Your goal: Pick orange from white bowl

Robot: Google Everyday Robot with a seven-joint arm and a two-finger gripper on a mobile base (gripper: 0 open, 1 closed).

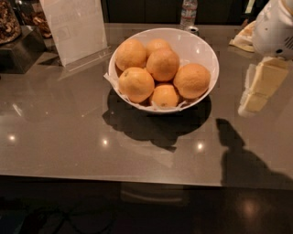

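Orange (pixel 162 64), the big one riding highest on the pile, lies in the middle of the white bowl (pixel 198 45), resting on its neighbours. We count five other oranges (pixel 136 84) around it in the bowl: two behind it, one to its right and two in front, the front-most one smaller. Crinkled white paper (pixel 111 81) peeks out between the fruit and the bowl's rim. The bowl stands on a glossy grey bench (pixel 55 137) and throws a dark shadow (pixel 151 125) just in front of itself. To the right of the bowl, well apart from it, hangs the cream-coloured gripper (pixel 254 98) below the white arm (pixel 274 27). It holds nothing that we can see, and we cannot tell whether it is spread or pressed together. The arm's shadow (pixel 238 155) falls on the bench in front and to the right of the bowl. Behind the bowl to the left stands a clear sign holder (pixel 75 27), and straight behind the bowl a water bottle (pixel 188 11). Far left of the bowl sits a dark box (pixel 20 52).
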